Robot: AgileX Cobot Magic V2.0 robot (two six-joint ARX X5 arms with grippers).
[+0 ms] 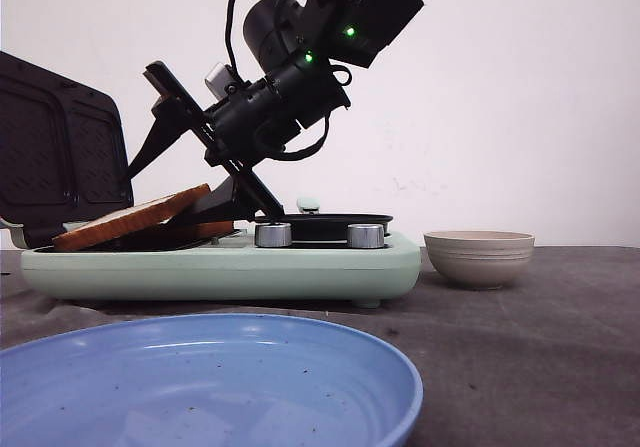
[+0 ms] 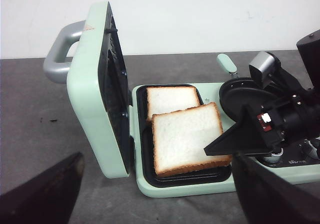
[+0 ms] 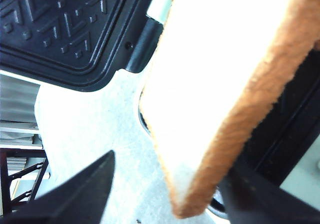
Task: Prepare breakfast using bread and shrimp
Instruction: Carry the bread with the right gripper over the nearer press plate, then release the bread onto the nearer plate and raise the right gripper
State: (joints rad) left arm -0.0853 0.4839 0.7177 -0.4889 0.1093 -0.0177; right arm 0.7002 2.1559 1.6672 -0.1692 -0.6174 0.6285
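Note:
The tilted top slice of bread [image 1: 135, 219] lies in the open mint sandwich maker [image 1: 220, 267], half over the second slice [image 2: 170, 98]. My right gripper [image 1: 155, 197] is open at the raised edge of the top slice [image 2: 187, 136]: one finger is under it, the other stands above and apart. In the right wrist view the slice [image 3: 220, 83] leans on one finger of the gripper [image 3: 172, 184]. My left gripper [image 2: 157, 184] is open and empty, in front of the maker. No shrimp is in view.
The maker's lid [image 2: 95, 83] stands upright at its left end. A black pan [image 2: 245, 96] sits on the maker's right half, behind two knobs [image 1: 272, 234]. A beige bowl [image 1: 479, 255] stands to the right. A blue plate [image 1: 200, 387] lies at the near edge.

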